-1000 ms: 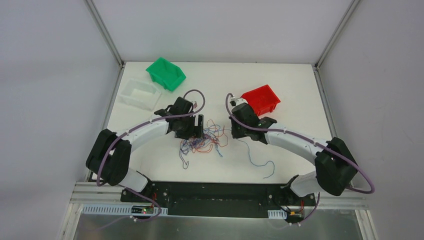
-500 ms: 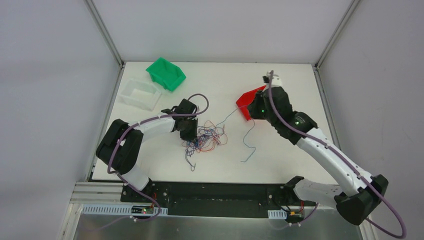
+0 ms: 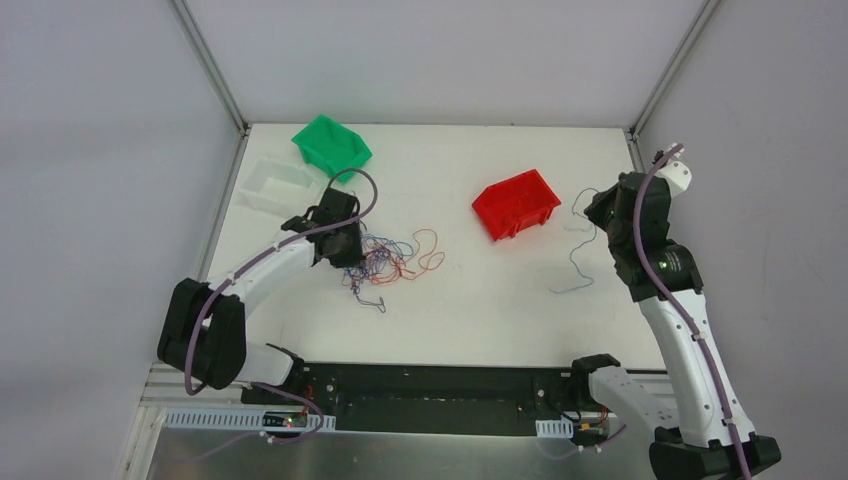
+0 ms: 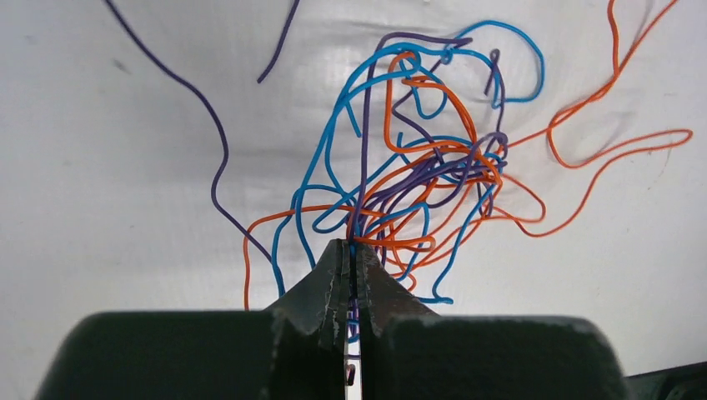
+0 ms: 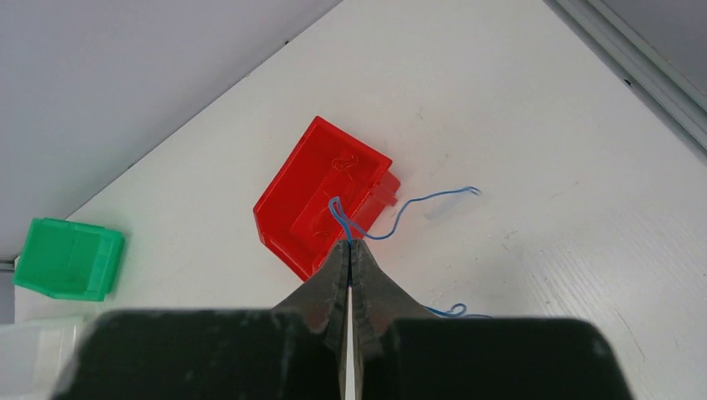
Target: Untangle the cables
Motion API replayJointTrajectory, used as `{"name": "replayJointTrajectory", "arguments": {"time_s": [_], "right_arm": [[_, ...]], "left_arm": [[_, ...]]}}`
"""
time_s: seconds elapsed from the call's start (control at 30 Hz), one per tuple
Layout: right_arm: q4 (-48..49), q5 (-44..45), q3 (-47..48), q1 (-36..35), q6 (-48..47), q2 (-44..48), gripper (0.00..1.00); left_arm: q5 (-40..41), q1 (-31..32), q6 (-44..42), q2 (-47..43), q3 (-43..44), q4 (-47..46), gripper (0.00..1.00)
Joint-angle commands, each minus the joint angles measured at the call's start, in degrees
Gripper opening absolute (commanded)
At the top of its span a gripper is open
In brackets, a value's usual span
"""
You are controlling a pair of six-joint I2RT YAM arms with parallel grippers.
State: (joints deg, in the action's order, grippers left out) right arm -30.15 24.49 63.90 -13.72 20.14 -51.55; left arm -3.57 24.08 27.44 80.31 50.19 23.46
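Spreading under both arms is a white table (image 3: 480, 300), closed in by plain grey walls (image 3: 420, 50), with an aluminium post (image 3: 208, 65) rising at each far corner.

Beyond the right pincer (image 3: 597, 207), toward the other arm, sits the red bin (image 3: 515, 203); it lies between the two pincers. Farther off, past the left pincer (image 3: 343, 250), stands the green bin (image 3: 332, 147), with the clear bin (image 3: 280, 186) just beside it and nearer that pincer's outer side.

The cables (image 3: 390, 258), a loose tangle of orange, blue and purple strands, lie on the table right at the left pincer's tip and fan out from it toward the red bin. In the left wrist view its jaws are pressed together, with a purple strand of the tangle pinched between them.

The right pincer is raised near the table's right edge, well apart from the tangle. Its jaws are likewise closed, gripping a single blue cable (image 3: 572, 262) that hangs from the tip and trails onto the table below. In the right wrist view this strand crosses in front of the red bin.
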Motion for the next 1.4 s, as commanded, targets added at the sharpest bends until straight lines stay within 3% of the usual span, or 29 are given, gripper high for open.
{"name": "replayJointTrajectory", "arguments": {"time_s": [0.0,0.33,0.63,0.73,0.97,1.23,1.3,1.37], "right_arm": [[0.64,-4.13,3.38,2.18,0.57,-0.04,0.0],[6.22,-28.15,13.77,2.24,1.08,-8.4,0.0],[17.59,-41.87,21.9,2.29,7.49,-20.51,0.0],[21.5,-46.31,23.53,2.25,9.74,-23.3,0.0],[29.64,-57.35,24.76,1.69,13.35,-27.92,0.0],[29.89,-58.42,29.26,-4.21,13.79,-34.3,0.0],[29.89,-57.2,31.1,-6.07,13.71,-36.48,0.0],[29.89,-56.02,33.25,-8.28,13.51,-39.21,0.0]], "left_arm": [[2.68,-1.57,3.38,-4.66,-2.01,2.42,0.0],[-1.59,-1.51,3.34,-8.75,-1.93,1.87,0.0],[-6.01,-1.13,3.7,-10.61,-2.36,1.5,0.0],[-8.3,1.31,3.73,-9.78,-1.87,1.29,0.0],[-3.36,9.28,4.72,-9.15,-1.32,-0.12,0.0],[-6.74,9.41,4.67,-9.47,-2.75,-3.29,0.0],[-7.81,9.41,4.95,-10.38,-4.07,-4.27,0.04],[-7.58,9.37,5.83,-12.46,-5.56,-4.67,0.15]]}}
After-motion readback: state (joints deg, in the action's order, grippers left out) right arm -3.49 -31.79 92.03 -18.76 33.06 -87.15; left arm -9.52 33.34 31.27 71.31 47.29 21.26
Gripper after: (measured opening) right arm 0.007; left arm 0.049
